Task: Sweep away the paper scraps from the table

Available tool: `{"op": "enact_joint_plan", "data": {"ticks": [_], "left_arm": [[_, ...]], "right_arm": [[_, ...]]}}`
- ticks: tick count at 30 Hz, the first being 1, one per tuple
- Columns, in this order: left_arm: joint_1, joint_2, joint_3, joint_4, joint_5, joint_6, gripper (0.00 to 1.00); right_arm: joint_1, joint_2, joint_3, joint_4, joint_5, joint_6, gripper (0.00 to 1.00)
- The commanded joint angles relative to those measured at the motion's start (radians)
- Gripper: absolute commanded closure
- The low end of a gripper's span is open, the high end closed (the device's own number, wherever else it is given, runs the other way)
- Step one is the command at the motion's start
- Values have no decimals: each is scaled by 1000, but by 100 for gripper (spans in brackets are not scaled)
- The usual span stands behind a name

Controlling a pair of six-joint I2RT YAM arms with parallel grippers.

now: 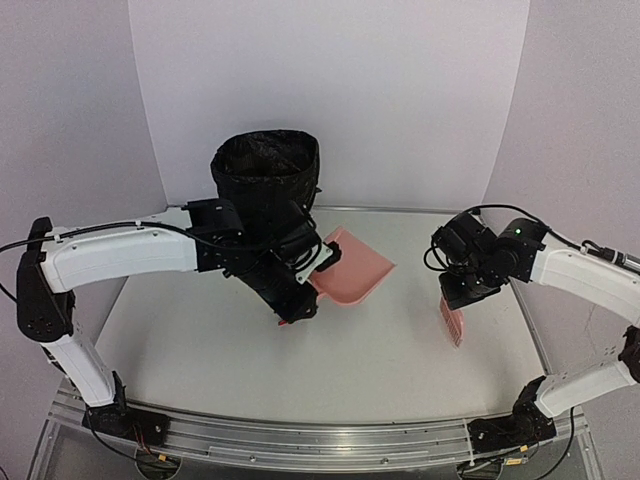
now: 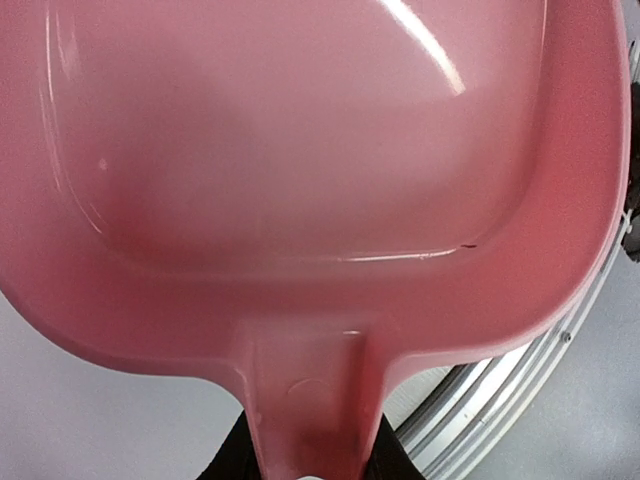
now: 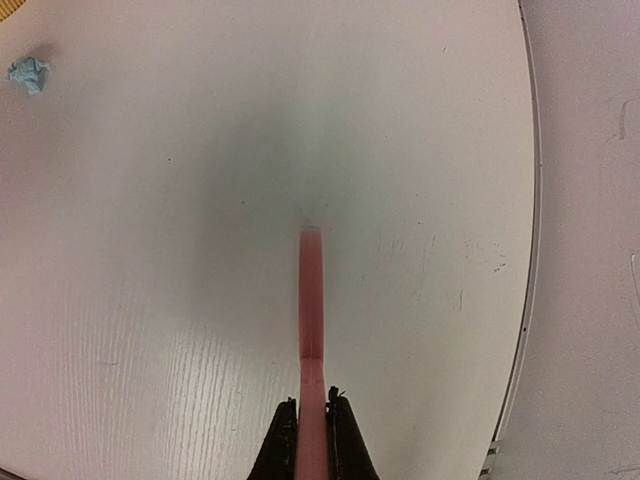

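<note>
Cropping nearly hides left tool (image 2: pixel 312 458), apparently clamping dustpan (image 2: pixel 300 180); right tool (image 3: pixel 314 440) pinches brush (image 3: pixel 311 300).

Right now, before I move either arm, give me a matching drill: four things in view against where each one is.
Things:
1. dustpan
2. brush
3. bin
4. blue scrap

Places:
A. lying loose on the table
B. held in the right jaws
C. standing at the back, behind the left arm
D. held in the left jaws

Pairs: 1-D, 2-B, 3-C, 4-A
</note>
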State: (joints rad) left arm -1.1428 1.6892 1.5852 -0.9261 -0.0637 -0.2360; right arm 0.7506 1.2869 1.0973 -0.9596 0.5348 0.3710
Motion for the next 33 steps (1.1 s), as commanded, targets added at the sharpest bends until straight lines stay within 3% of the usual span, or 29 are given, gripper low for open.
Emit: {"op": "enact_joint_plan", "data": {"ticks": [1,7,14,21,26,33], "left_arm": [[0,-59,-136,-40,-17,-211,100],[0,-162,-308,4,36,-315,100],[0,-226,-452,-112,69,-452,100],[1,-292,-589,-123,152,-524,100],[2,-266,-655,-75,190,-533,100],[2,-154,-640,-16,194,-486,100]], "right_arm": [[-5,4,10,5,18,-8,100],[-7,47,28,7,0,-39,100],[-19,95,63,13,-24,-74,100],[-27,133,128,30,-23,-127,100],[-31,180,212,87,-9,-205,100],[-33,290,315,261,-17,-442,100]]}}
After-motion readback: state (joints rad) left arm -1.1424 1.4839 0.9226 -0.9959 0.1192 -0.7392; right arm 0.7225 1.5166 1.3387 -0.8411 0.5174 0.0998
